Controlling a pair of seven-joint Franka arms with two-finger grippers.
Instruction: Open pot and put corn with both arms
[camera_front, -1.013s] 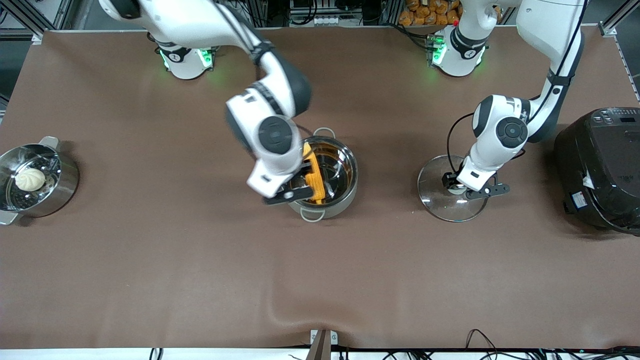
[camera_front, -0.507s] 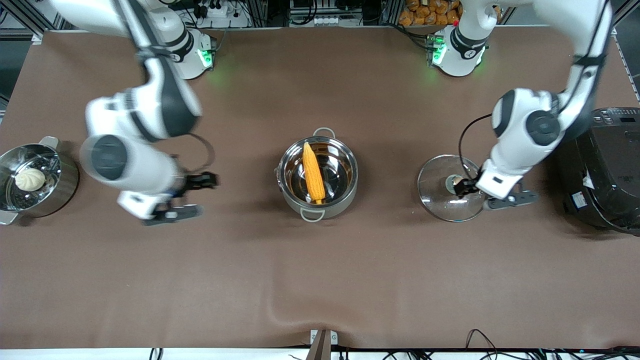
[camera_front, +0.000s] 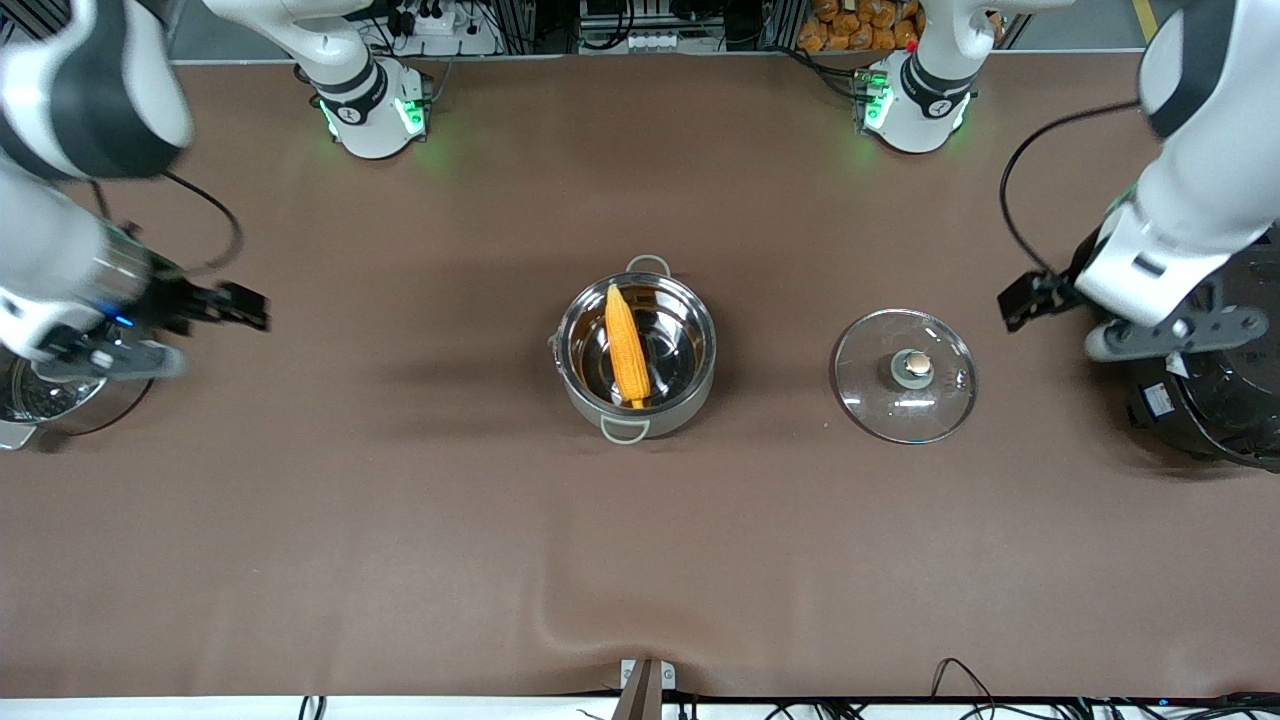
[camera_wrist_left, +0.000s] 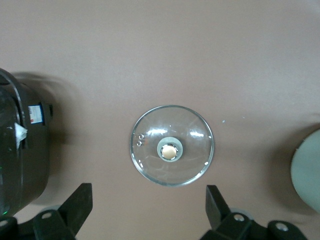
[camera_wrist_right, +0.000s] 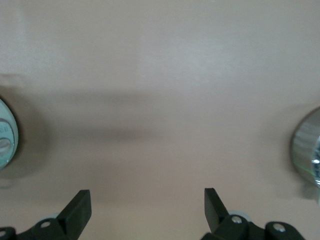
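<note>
- Steel steamer (camera_front: 20, 400) sits at the right arm's end of the table, right at the edge, mostly hidden under the right arm.
- The right gripper (camera_front: 205, 325) hangs in the air beside the steamer, over bare cloth, its fingers (camera_wrist_right: 75, 210) spread wide with nothing between them.
- Lots of bare brown table (camera_front: 400, 500) lies between that gripper and the pot.
- The pot (camera_front: 636, 350) stands in the middle of the table with no lid on.
- The corn (camera_front: 627, 345) lies inside the pot, its thin tip pointing toward the arm bases.
- The lid (camera_front: 906, 375) lies flat on the table beside the pot, toward the left arm's end, with a clear gap between them.
- The left gripper (camera_front: 1060, 320) hangs between the lid and the cooker (camera_front: 1215, 400), fingers (camera_wrist_left: 75, 207) apart and holding nothing.
- The black cooker fills the table's end, partly under the left arm.
</note>
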